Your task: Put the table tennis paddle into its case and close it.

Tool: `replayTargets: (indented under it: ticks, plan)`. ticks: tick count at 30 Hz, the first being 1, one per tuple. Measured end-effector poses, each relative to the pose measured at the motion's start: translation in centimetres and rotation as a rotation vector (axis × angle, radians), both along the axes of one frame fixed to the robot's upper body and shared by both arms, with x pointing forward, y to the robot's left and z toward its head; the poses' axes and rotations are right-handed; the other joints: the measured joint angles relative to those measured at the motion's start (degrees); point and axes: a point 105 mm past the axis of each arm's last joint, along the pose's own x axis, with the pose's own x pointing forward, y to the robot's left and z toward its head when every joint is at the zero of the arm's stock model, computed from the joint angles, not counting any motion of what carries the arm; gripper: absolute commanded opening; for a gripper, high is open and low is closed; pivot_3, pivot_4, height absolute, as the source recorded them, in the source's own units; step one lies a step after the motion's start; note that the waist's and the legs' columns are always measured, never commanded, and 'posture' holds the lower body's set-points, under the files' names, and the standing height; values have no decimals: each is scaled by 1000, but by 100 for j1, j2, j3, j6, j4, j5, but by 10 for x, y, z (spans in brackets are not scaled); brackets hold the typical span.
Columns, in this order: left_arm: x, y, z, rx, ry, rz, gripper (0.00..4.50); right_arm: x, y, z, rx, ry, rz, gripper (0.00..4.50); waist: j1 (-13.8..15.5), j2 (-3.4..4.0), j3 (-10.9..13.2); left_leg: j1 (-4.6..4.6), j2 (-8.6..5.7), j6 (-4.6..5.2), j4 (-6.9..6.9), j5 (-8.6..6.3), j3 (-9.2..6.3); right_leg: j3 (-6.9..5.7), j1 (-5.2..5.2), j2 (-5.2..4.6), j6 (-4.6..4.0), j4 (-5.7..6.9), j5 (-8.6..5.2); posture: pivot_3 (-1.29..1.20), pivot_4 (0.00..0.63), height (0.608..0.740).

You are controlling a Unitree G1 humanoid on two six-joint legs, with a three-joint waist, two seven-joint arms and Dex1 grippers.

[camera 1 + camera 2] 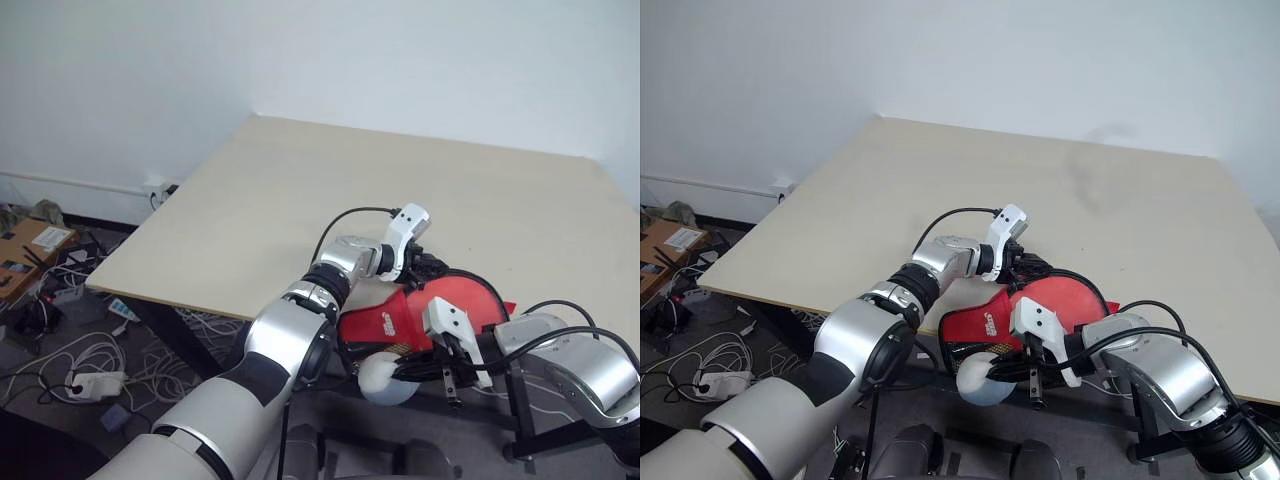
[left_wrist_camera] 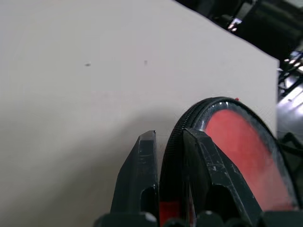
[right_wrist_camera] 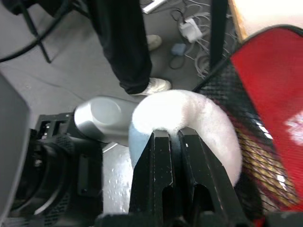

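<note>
The red case point(image 1: 385, 320) lies at the table's point(image 1: 300, 190) front edge, its mesh end hanging past it. The paddle's point(image 1: 465, 295) round red face shows through the clear panel, and pale wood shows behind the black mesh point(image 3: 265, 165). My left gripper point(image 2: 168, 135) reaches in from the left, its fingers point(image 2: 147, 156) shut on the case's black zip rim point(image 2: 189, 113). Just past the table edge my right gripper point(image 3: 173, 135) is shut on the small grey-blue and white ball-like thing point(image 1: 380, 382) beside the mesh end.
Bare tabletop stretches behind and left of the case up to the white wall. On the floor at left lie tangled cables, a power strip point(image 1: 95, 383) and a cardboard box point(image 1: 35, 245). A person's dark-trousered leg and white shoe point(image 3: 156, 85) stand beside the table.
</note>
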Motion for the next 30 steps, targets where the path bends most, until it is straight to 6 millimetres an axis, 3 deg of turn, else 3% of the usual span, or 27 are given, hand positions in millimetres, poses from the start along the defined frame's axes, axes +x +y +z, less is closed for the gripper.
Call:
replayTargets:
  ticks: [7,14,24,30]
  plan:
    - [3,1,-1,20,-15,25,851,33,-6,12,77,-53,-163,6,1,1,0,1,0,0,1,0,-1,1,1,0,0,5,1,0,0,688]
    - [7,4,-7,82,-49,55,851,57,-15,46,182,-128,-277,6,4,4,1,-3,0,2,-2,1,0,2,-4,1,13,1,6,0,0,688]
    - [9,5,-4,53,-35,76,851,64,-21,43,174,-126,-337,6,0,6,1,-3,0,2,-4,1,2,4,-6,1,13,3,7,0,0,688]
    - [19,15,3,8,-23,139,851,85,-17,41,194,-147,-430,6,-7,11,3,-3,0,2,-4,1,2,10,-12,3,13,13,8,0,0,688]
